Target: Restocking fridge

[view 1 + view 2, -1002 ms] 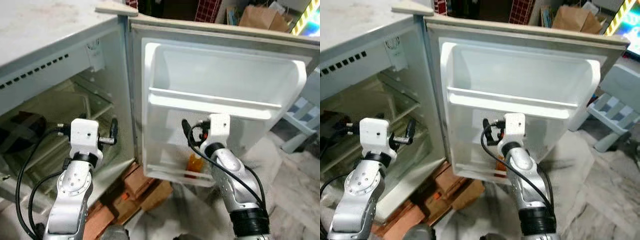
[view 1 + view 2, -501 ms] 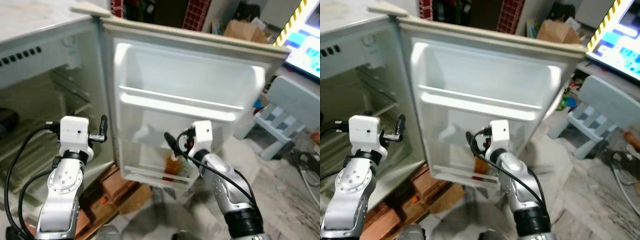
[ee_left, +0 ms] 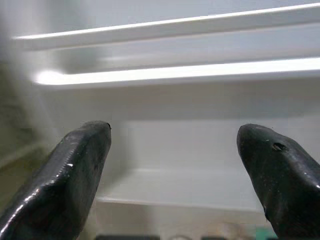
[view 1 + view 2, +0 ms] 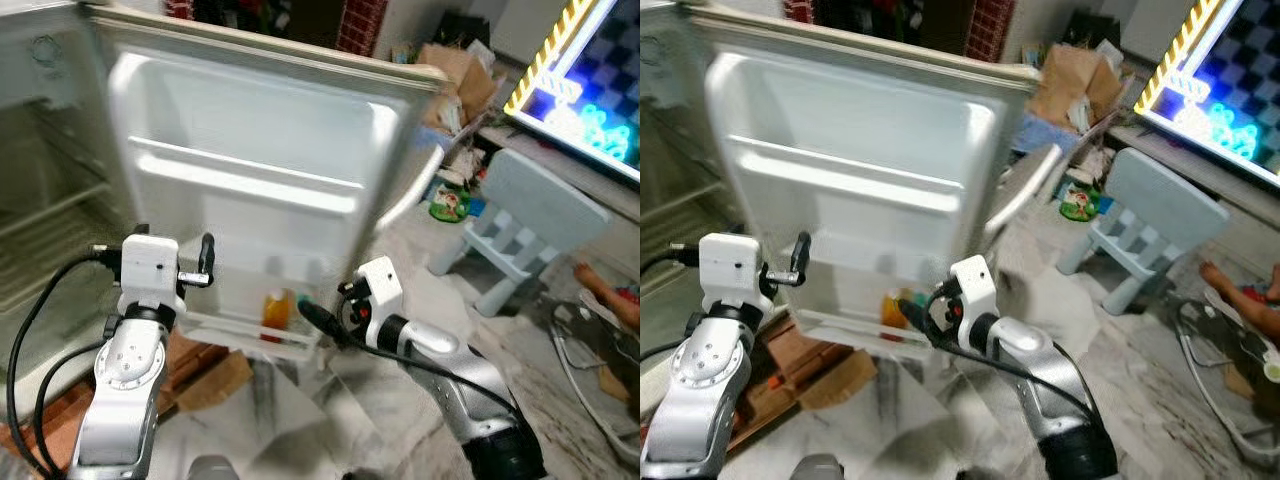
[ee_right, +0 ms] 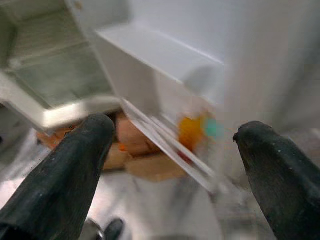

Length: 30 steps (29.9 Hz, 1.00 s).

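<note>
The white fridge door [image 4: 250, 130] stands open, with an orange bottle [image 4: 274, 310] upright in its lower door shelf [image 4: 250, 335]. My right gripper [image 4: 312, 316] is open, low beside that shelf, just right of the bottle, pointing at it. In the right wrist view the open gripper [image 5: 172, 129] frames the blurred orange bottle [image 5: 190, 132] behind the shelf rail. My left gripper [image 4: 205, 262] is held up in front of the door's left side. In the left wrist view this gripper [image 3: 175, 145] is open, facing the white door shelves with nothing between its fingers.
The fridge interior [image 4: 40, 190] lies at the far left, with cardboard [image 4: 215, 375] on the floor under it. A pale blue child's chair [image 4: 530, 215], boxes [image 4: 455, 70] and a lit screen [image 4: 590, 90] stand to the right. A person's foot [image 4: 605, 290] and cables [image 4: 590, 360] lie at the right.
The camera has swung right, so the fridge interior has slid off to the left. My right gripper has moved level to beside the lower door shelf.
</note>
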### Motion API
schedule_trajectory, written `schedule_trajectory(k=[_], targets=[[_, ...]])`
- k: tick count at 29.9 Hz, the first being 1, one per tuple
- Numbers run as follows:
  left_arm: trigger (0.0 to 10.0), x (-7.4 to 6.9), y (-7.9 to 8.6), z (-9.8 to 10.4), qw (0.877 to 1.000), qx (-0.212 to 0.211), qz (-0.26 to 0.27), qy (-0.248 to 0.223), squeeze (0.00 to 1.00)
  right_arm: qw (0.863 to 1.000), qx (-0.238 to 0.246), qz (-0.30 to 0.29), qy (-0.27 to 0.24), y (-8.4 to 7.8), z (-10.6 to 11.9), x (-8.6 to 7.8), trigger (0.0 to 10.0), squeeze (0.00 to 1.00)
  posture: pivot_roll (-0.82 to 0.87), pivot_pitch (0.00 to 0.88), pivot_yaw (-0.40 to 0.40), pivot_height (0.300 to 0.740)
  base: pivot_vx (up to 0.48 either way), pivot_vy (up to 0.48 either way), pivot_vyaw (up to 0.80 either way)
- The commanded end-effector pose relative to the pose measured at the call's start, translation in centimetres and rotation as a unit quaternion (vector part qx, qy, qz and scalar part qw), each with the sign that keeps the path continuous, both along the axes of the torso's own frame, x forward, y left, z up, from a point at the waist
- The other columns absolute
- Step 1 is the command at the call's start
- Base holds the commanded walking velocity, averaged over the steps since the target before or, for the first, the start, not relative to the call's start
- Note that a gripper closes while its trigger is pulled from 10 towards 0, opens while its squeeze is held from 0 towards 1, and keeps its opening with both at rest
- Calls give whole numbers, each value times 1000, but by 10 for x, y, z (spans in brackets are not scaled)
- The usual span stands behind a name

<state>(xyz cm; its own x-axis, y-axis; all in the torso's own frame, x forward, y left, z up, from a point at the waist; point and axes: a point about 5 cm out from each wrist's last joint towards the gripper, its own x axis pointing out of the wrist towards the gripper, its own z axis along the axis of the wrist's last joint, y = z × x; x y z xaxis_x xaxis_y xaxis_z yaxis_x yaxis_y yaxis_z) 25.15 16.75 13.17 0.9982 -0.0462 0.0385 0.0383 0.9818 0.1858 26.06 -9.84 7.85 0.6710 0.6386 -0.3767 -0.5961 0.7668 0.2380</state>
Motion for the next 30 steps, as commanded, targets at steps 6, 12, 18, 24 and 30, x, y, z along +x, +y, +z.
schedule_trajectory(k=[6, 12, 18, 24, 30], targets=[[10000, 0, 6, 3, 1000, 12, 19, -10, 0, 990, 50, -92, -94, -12, 30, 19, 10000, 0, 125, 45, -108, 740, 0, -421, 404], [10000, -1, 8, -1, 999, 20, 25, 2, 0, 976, 55, -167, -130, -24, 36, 28, 10000, 0, 127, 61, -103, 740, 0, -416, 0], [10000, 0, 9, -2, 999, 2, 41, 6, 0, 957, 73, -237, -150, -31, 40, 36, 10000, 0, 133, 55, -97, 740, 0, -270, 0], [10000, 1, 10, 0, 999, -7, 53, 4, 0, 949, 62, -250, -180, -39, 45, 39, 10000, 0, 134, 64, -97, 740, 0, 0, 0], [10000, -1, 9, 5, 999, -12, 49, -3, 0, 944, 76, -262, -186, -36, 48, 44, 10000, 0, 144, 60, -95, 740, 0, 0, 0]])
